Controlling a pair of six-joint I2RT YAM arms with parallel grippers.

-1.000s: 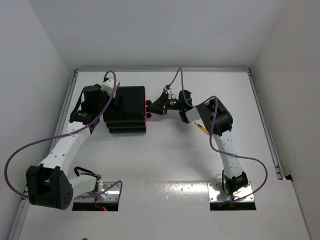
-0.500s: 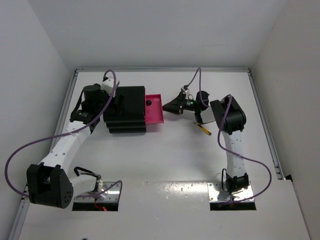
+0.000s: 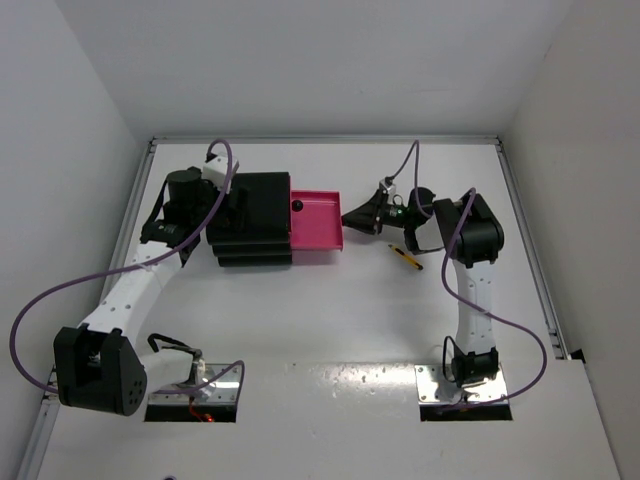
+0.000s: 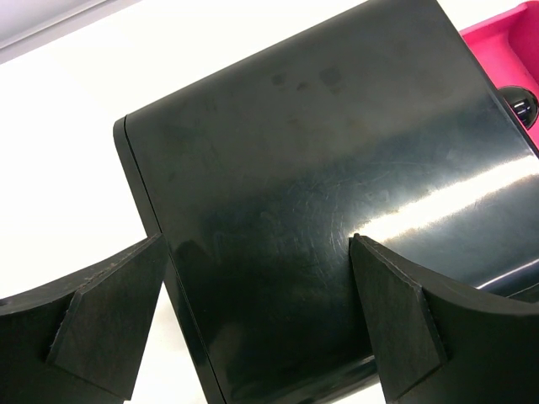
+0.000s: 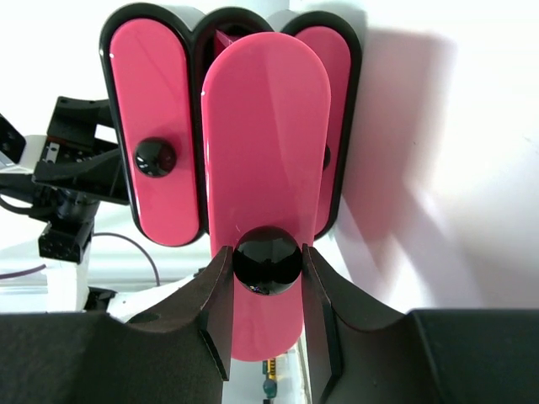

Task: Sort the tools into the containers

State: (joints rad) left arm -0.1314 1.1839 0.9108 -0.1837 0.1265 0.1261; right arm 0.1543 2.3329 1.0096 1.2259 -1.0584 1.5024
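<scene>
The black cabinet (image 3: 250,220) stands at the back left. Its middle pink drawer (image 3: 316,224) is pulled out to the right. My right gripper (image 3: 349,219) is shut on that drawer's round black knob (image 5: 267,260); the fingers (image 5: 217,303) press it from both sides. Two shut pink drawers (image 5: 157,143) flank it in the right wrist view. My left gripper (image 4: 253,320) is open, its fingers (image 4: 109,311) wide apart over the cabinet's top (image 4: 320,168) and left edge. A yellow-and-black stick tool (image 3: 405,257) lies on the table by the right arm. The other tools are out of view.
Another black knob (image 3: 297,206) juts out over the open drawer. White walls close in the table (image 3: 330,320) at the back and both sides. Purple cables loop from both arms.
My right gripper has moved right with the knob in it, and the pink drawer has slid out of the cabinet. The left arm has not moved.
</scene>
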